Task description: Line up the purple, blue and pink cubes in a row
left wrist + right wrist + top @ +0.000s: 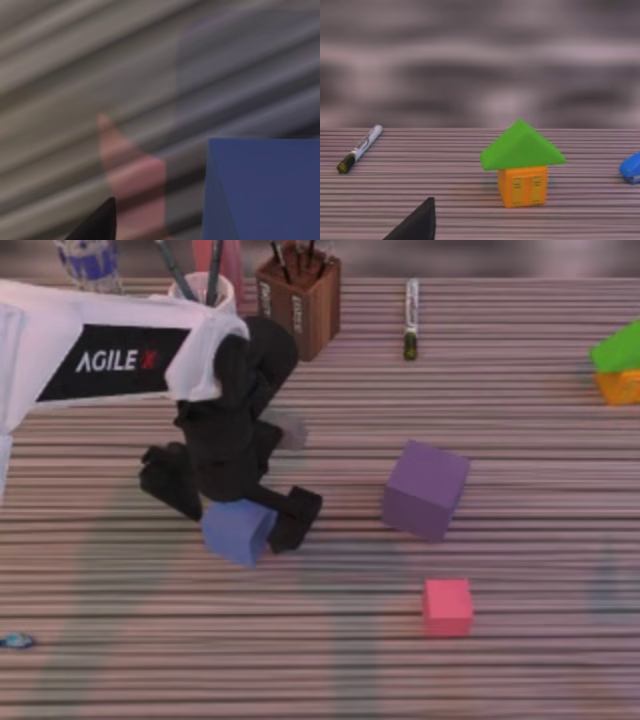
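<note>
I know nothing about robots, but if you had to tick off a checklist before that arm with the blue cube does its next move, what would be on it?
1. Left claw around the blue cube: ok, its fingers stand on either side of the cube.
2. Firm grip on the blue cube: cannot tell, the contact is hidden.
3. Cube lifted off the table: cannot tell from these views.
4. Purple cube free to line up against: ok, it stands alone to the right.
5. Pink cube out of the way: ok, it sits nearer the front, apart from both.
6. Right arm clear: ok, it is out of the top view; its camera faces the green block on the orange block.
</note>
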